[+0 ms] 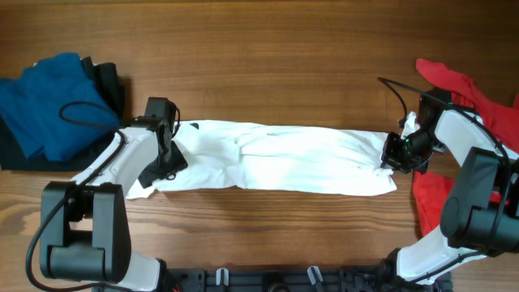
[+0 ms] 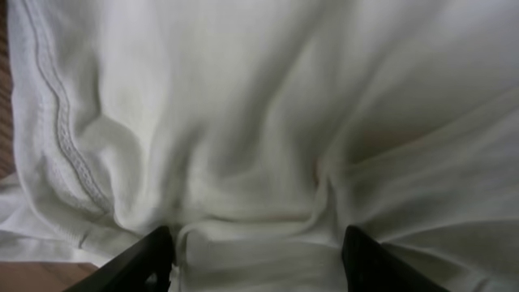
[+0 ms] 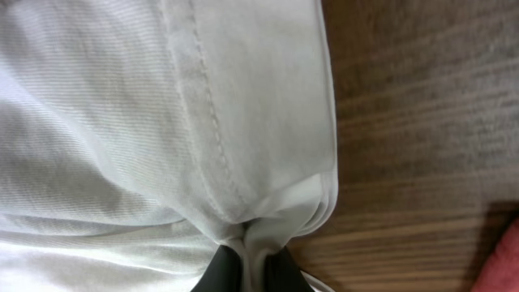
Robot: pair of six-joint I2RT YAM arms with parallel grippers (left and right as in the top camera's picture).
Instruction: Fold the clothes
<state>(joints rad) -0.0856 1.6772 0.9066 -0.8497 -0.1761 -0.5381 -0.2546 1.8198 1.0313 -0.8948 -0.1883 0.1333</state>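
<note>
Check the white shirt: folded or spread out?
Folded: the shirt lies as a long narrow band, layered hem pinched in the right gripper.

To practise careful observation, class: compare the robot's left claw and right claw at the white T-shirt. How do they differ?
The left claw stands wide open with cloth bunched between its fingers, while the right claw is shut, pinching a hemmed edge. In the overhead view the left claw is at the left end of the white T-shirt, and the right claw is at its right end, near the red garment. Both have dark fingers and work the same shirt.
</note>
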